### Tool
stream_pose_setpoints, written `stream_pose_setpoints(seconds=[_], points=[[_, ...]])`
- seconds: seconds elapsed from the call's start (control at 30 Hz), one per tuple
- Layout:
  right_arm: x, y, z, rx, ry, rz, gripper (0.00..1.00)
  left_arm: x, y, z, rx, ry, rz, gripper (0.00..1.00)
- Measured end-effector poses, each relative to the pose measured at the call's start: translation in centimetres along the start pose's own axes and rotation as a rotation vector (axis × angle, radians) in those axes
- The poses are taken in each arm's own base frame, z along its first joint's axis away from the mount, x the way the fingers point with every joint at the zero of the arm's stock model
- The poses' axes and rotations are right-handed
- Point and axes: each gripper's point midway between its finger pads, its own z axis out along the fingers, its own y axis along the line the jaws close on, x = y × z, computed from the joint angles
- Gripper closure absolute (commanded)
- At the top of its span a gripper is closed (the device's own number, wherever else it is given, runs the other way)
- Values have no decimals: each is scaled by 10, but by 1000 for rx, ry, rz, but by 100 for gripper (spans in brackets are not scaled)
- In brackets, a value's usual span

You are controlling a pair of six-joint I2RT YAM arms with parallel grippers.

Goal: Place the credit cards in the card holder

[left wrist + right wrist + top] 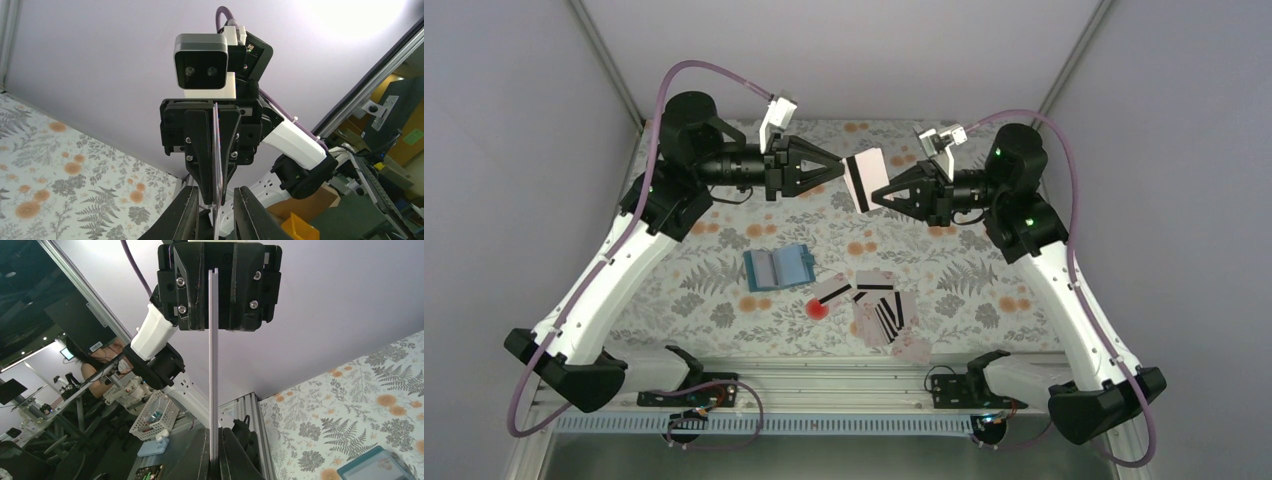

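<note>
Grey walls (504,150) closed round a floral table (984,250). High over its far half the arms met tip to tip. The left gripper (834,168) stood slightly parted astride one edge of the held card (865,178), not visibly pinching it, while the right gripper (882,194) was clenched on the opposite edge. I judged this a mid-air regrasp, before any slotting. Next, one gripper had to take the card firmly, the other let go, and the card go down to the holder (779,268), which lay open left of centre toward the near edge. Right of it sat a red spot (817,309), then the loose cards (882,312) overlapping in a heap; none covered the holder.
</note>
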Motion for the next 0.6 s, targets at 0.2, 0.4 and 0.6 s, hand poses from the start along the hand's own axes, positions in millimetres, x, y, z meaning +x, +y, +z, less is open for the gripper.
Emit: stream_pose_setpoints(seconds=[0.2,0.4,0.6], points=[[-3,4,0,-4,0,-10,97,1,1,1,-1,2,0,82],[-7,8,-1,-6,-3,-20,97,0,0,0,-1,1,1,82],[-9,12,-1,-21,10,-24,97,-1,1,0,-5,-2,2,82]])
